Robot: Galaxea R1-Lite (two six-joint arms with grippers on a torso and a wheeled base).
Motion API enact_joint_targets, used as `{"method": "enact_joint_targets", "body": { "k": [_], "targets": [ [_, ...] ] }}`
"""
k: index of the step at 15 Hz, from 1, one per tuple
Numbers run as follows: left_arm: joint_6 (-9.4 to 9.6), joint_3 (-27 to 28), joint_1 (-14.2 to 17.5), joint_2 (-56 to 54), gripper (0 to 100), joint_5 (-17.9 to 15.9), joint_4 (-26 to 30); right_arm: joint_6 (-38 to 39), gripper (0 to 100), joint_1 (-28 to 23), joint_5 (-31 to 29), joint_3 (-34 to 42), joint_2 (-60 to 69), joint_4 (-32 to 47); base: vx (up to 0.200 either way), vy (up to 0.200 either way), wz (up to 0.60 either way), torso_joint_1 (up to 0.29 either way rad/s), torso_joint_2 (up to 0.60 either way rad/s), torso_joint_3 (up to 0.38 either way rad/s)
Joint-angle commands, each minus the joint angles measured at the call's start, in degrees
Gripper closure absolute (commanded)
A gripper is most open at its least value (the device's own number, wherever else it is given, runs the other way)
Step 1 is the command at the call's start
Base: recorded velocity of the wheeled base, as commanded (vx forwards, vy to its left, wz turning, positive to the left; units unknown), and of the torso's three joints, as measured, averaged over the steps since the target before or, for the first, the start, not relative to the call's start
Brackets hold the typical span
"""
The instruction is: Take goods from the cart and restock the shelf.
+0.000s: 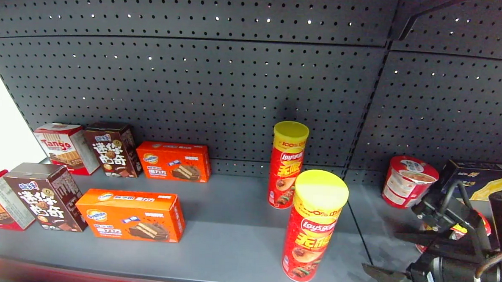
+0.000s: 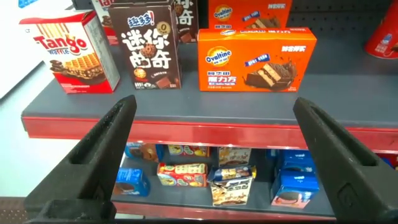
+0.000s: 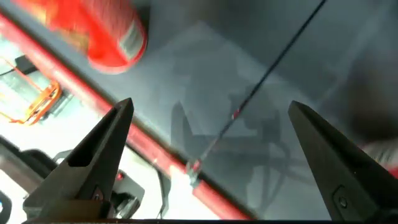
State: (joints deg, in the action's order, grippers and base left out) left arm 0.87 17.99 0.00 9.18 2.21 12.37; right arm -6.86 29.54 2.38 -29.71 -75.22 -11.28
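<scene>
Two red chip cans with yellow lids stand upright mid-shelf: one at the back [image 1: 287,164], one nearer the front [image 1: 314,225]. My right gripper [image 1: 392,257] hovers open and empty over the grey shelf [image 1: 234,237], just right of the front can. In the right wrist view its fingers [image 3: 93,162] spread above the shelf board, and the can's base [image 3: 115,34] lies beyond them. My left gripper [image 2: 211,162] is open and empty in front of the shelf's red front edge [image 2: 211,132], facing an orange box [image 2: 256,59].
At the shelf's left are wafer boxes [image 1: 66,146], brown biscuit boxes [image 1: 45,195] and orange boxes [image 1: 132,214]. A cup of noodles [image 1: 408,181] and a dark blue box [image 1: 478,180] sit at the right. A lower shelf [image 2: 211,180] holds several packs. An orange wire frame [image 3: 34,102] lies below.
</scene>
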Motion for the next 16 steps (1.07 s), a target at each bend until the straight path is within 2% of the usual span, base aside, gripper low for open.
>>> {"method": "enact_joint_targets", "body": {
  "k": [1, 6, 16],
  "targets": [
    [0.1, -0.1, 0.0, 0.0, 0, 0.0, 0.0, 0.0, 0, 1.4, -1.4, -3.0, -4.5, 0.0, 0.0, 0.0, 0.0, 0.0, 0.0, 0.0],
    [0.19, -0.2, 0.0, 0.0, 0, 0.0, 0.0, 0.2, 0, 3.9, -4.2, -7.8, -10.5, 0.2, 0.0, 0.0, 0.0, 0.0, 0.0, 0.0],
    [0.1, -2.0, 0.0, 0.0, 0, -1.4, -0.1, 0.2, 0, 5.4, -4.7, -12.2, -15.5, 0.0, 0.0, 0.0, 0.0, 0.0, 0.0, 0.0]
  ]
}}
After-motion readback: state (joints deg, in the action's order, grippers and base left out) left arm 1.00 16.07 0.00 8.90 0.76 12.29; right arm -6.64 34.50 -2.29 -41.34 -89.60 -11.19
